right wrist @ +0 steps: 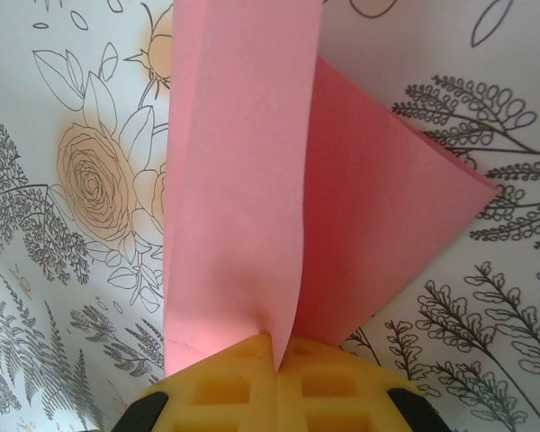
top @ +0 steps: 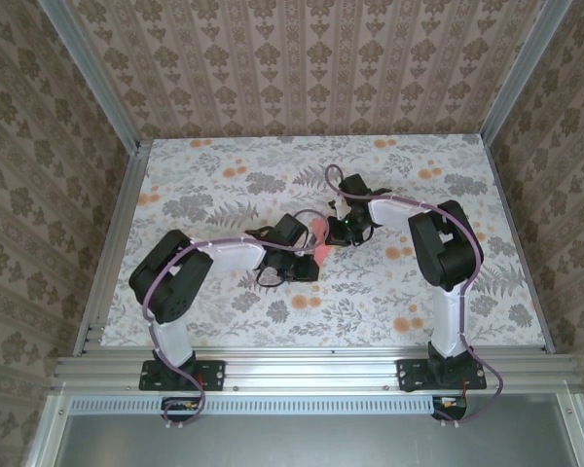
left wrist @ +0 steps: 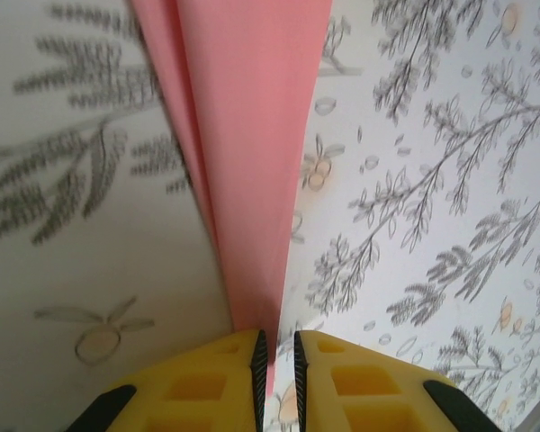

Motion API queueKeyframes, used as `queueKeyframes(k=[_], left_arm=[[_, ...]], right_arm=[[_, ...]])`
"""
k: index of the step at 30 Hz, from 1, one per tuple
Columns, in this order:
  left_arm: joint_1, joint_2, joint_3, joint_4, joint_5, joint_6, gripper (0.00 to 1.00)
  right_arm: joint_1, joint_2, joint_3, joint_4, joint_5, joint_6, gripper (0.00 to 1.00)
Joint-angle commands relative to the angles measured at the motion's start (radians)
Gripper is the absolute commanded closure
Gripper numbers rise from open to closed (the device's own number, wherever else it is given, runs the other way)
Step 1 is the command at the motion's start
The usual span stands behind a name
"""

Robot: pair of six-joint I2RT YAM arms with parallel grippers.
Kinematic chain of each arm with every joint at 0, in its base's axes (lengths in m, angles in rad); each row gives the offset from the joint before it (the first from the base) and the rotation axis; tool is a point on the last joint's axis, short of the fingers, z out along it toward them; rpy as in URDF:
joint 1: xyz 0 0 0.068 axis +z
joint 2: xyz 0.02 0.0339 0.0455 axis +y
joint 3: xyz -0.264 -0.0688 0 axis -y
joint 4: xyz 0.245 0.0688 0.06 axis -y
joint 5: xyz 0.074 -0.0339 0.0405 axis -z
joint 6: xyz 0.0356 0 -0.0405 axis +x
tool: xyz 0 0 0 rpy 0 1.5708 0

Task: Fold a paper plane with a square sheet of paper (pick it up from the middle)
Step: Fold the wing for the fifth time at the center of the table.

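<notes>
The pink sheet of paper (top: 320, 236) hangs just above the middle of the table, folded lengthwise into a slim, tapering form, between both grippers. My right gripper (top: 343, 230) reaches it from the right. In the right wrist view its yellow jaws (right wrist: 277, 346) are shut on the fold of the paper (right wrist: 243, 180), and a triangular flap (right wrist: 396, 207) sticks out to the right. My left gripper (top: 310, 247) comes from the left. Its jaws (left wrist: 276, 342) stand a narrow gap apart, the paper's thin end (left wrist: 252, 135) lying against the left pad, with the table showing through the gap.
The table (top: 224, 175) carries a white cloth printed with grey leaves and small orange flowers. Aluminium rails (top: 302, 370) run along the near edge, and patterned walls (top: 302, 58) close the back and both sides. Both forearms cross the table's middle.
</notes>
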Motion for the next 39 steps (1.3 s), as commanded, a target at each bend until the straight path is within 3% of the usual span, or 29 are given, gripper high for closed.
queueKeyframes(k=[1, 8, 15, 22, 30, 39], left_arm=[[-0.023, -0.022, -0.027, -0.132, 0.037, 0.006, 0.81], [-0.024, -0.063, -0.025, -0.128, 0.028, 0.004, 0.81], [0.023, -0.183, -0.038, -0.019, -0.104, -0.091, 0.81], [0.024, -0.115, 0.019, 0.004, -0.21, -0.123, 0.78], [0.015, -0.015, 0.064, 0.0, -0.231, -0.108, 0.73], [-0.007, -0.046, -0.006, 0.053, -0.193, -0.085, 0.63]], right_arm=[[0.0, 0.074, -0.015, -0.052, 0.126, 0.016, 0.95], [-0.001, 0.076, -0.012, -0.057, 0.129, 0.018, 0.95], [-0.001, 0.079, -0.007, -0.056, 0.116, 0.019, 0.95], [-0.001, 0.084, 0.003, -0.053, 0.083, 0.024, 0.92], [-0.011, 0.074, -0.001, -0.021, 0.017, 0.046, 0.83], [-0.018, 0.092, -0.001, -0.01, 0.002, 0.103, 0.83]])
